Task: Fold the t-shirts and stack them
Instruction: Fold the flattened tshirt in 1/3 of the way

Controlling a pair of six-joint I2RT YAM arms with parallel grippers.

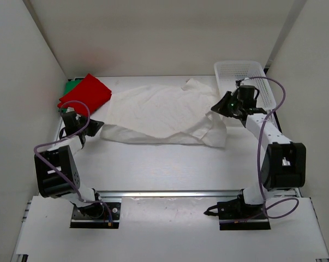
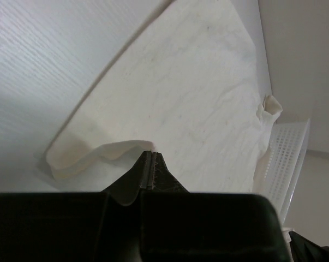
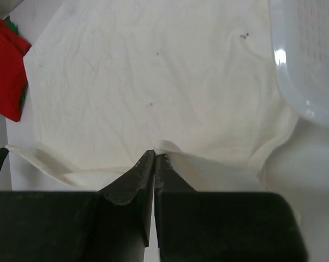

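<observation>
The white cloth t-shirt [image 1: 159, 112] lies lengthwise, left to right; left pincer [image 2: 152, 155] and right pincer [image 3: 154, 155] each pinch, apparently, one end.

Both arms bent, wrists low. The left gripper [image 1: 94, 126] is at the near-left corner of the white t-shirt [image 1: 159, 112], jaws pinched tight on its edge. The right gripper [image 1: 217, 107] is at its right edge, likewise clamped on cloth.

Bright, even overhead light, soft shadows under the white shirt [image 1: 159, 112], glare on the basket [image 3: 280, 57], wrist views blurred up close.
</observation>
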